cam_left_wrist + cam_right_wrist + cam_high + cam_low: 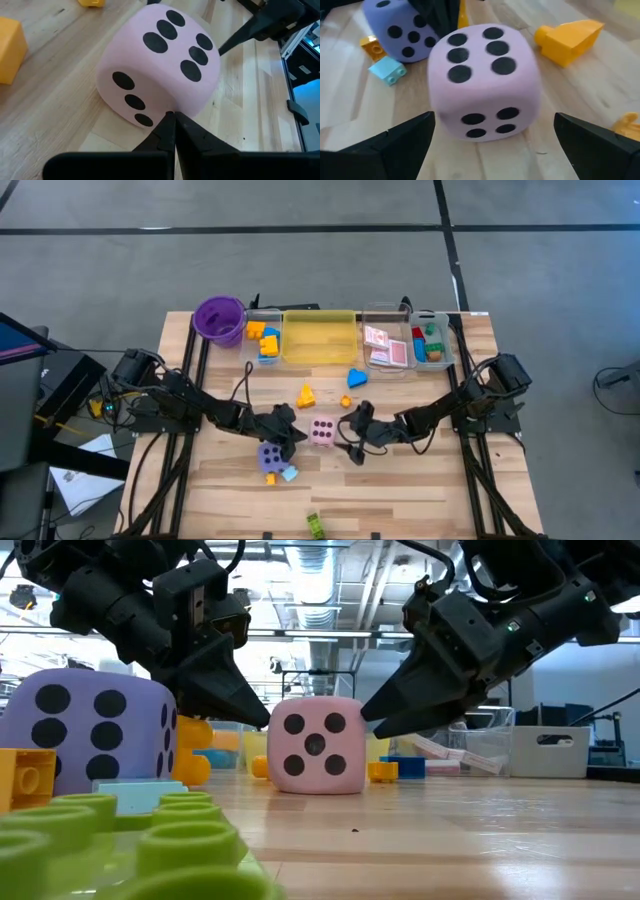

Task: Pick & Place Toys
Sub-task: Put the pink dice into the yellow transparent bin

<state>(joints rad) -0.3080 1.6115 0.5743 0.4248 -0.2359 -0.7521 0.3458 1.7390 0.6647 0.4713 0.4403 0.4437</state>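
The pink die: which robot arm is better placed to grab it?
Probably the right. The right gripper is open with the pink die between its fingers. The left gripper is shut, its tip at the die's side.

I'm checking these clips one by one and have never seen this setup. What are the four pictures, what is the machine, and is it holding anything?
It is a robot with two dark arms working at a wooden table. One picture looks straight down, one looks level across the tabletop, and the other two come from cameras on each arm's wrist.

Both arms meet at the pink die. The left gripper has its fingers pressed together, tips at the die's side. The right gripper is spread wide, a finger on either side of the die, not yet closed on it. Nothing is held.

Nearby lie a purple die, a light blue block, a green block and yellow blocks. At the far edge stand a purple cup and trays.
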